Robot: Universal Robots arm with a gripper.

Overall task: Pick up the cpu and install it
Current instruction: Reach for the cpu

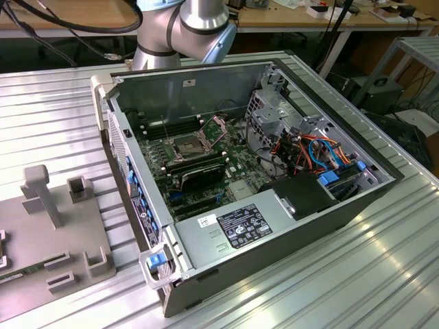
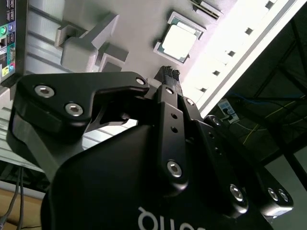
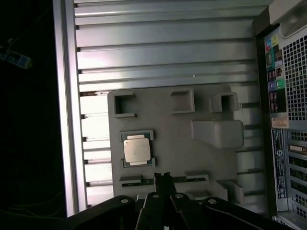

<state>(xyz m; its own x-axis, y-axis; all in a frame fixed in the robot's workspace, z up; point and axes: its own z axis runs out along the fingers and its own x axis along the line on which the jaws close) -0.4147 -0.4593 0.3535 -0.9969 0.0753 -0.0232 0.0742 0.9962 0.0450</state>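
Silver-grey, the cpu (image 3: 138, 149) sits in a recess near one edge of the grey fixture plate (image 3: 182, 158). The gripper (image 3: 162, 176) hovers near it without touching, fingers clenched together on nothing.

The closed tool (image 2: 168, 73) hovers near the cpu (image 2: 178, 42) lying in the grey tray (image 2: 136, 21).

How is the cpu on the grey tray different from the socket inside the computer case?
The cpu has a pale silver top, while the socket is dark with a metal frame. The cpu lies in a recess of the grey tray, outside the computer case. The socket sits inside the case on the green board. Both are roughly square and lie flat.
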